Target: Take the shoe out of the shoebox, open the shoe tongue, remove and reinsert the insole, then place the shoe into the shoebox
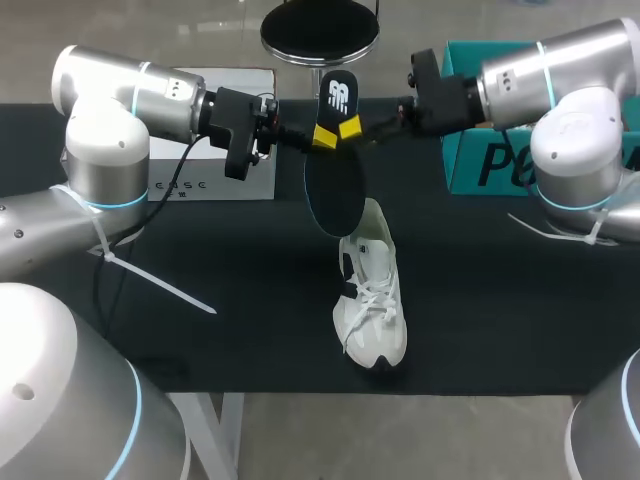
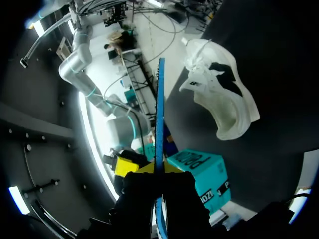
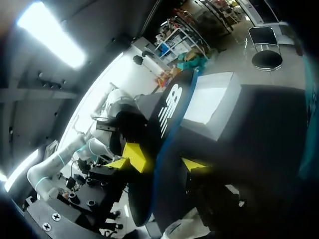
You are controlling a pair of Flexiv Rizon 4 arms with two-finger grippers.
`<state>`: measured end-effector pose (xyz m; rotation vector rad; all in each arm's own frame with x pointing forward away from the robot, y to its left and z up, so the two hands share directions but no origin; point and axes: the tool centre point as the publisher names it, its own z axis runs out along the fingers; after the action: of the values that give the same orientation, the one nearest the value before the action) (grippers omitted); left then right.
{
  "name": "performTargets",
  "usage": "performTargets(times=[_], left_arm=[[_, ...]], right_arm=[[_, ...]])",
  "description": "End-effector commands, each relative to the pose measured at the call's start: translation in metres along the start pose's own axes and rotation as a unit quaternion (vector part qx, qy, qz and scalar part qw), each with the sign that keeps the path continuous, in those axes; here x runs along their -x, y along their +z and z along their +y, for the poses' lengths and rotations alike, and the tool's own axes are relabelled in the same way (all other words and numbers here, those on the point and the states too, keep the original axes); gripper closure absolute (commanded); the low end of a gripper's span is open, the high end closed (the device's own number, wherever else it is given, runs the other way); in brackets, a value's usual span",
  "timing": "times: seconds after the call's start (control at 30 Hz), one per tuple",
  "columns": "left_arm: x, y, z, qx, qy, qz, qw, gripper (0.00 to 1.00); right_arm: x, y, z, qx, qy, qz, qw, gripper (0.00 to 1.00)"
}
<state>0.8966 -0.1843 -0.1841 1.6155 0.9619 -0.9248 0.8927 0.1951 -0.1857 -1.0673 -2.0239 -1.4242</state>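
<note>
The white shoe (image 1: 372,300) stands on its sole on the dark table (image 1: 500,300), outside the teal shoebox (image 1: 480,150), which sits at the far right of the table behind my right arm. So the first step is done. The dark insole (image 1: 335,190) is out of the shoe as well. It hangs upright in the air between the two arms, its printed heel end uppermost and its toe end pointing down toward the shoe's heel opening. Whether that lower end touches the shoe I cannot tell

The left tool (image 1: 322,135) comes in from the left and pinches the insole near its upper part. In the left wrist view the insole runs edge-on straight between its fingers, which are pressed onto it from both sides. The right tool (image 1: 352,127) meets the insole at the same height from the other side. It does not grip the insole yet, its fingers are still open

A white box (image 1: 215,150) stands at the far left, behind the left arm

My judgement is that the task is around its middle. The shoe is out and the insole is removed, and the collar looks open enough, though the tongue itself is hard to judge. What is left is to slide the insole back in toe first, seat it flat, and then carry the shoe into the shoebox
</note>
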Motion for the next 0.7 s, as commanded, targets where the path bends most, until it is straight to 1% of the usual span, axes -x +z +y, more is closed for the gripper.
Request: performTargets(times=[0.03,0.47,0.7], left_arm=[[-0.0003,0.0010,0.0002,0.000,0.001,0.000,1.000,1.00],[-0.0003,0.0010,0.0002,0.000,0.001,0.000,1.000,1.00],[-0.0003,0.0010,0.0002,0.000,0.001,0.000,1.000,1.00]], right_arm=[[0.0000,0.0023,-0.0004,0.000,0.000,-0.001,1.000,1.00],[-0.0034,0.0080,-0.0039,-0.002,-0.002,0.002,1.000,1.00],[-0.0035,0.0058,-0.0066,0.001,-0.002,-0.001,1.000,1.00]])
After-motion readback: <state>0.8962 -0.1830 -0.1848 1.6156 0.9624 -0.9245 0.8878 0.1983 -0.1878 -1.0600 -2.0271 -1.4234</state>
